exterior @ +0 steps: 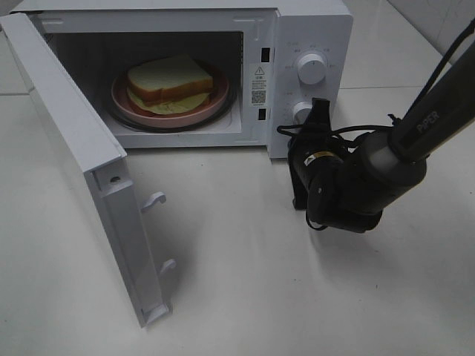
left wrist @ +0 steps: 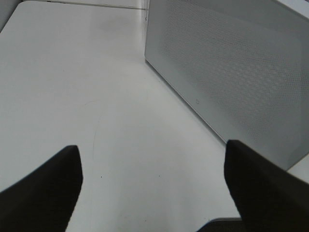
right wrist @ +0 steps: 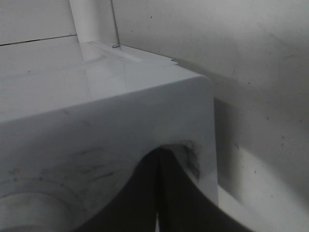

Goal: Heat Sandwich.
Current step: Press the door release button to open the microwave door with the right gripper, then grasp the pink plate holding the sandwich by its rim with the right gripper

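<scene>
The sandwich (exterior: 169,80), white bread over a pale yellow-green filling, lies on a pink plate (exterior: 118,95) inside the open white microwave (exterior: 312,30). Its door (exterior: 67,126) is swung wide to the left. My right gripper (exterior: 320,106) is shut with nothing in it, its tips right by the lower knob (exterior: 300,113) on the control panel. The right wrist view shows the shut fingers (right wrist: 174,193) close against the microwave's front corner (right wrist: 193,111). My left gripper (left wrist: 153,193) is open over bare table, with the door's meshed outer face (left wrist: 231,72) beside it. The left arm is outside the high view.
An upper knob (exterior: 311,68) sits above the lower one. The door's latch hooks (exterior: 154,199) stick out from its free edge. White table (exterior: 245,282) lies in front of the microwave, and the right arm (exterior: 415,141) reaches in from the right.
</scene>
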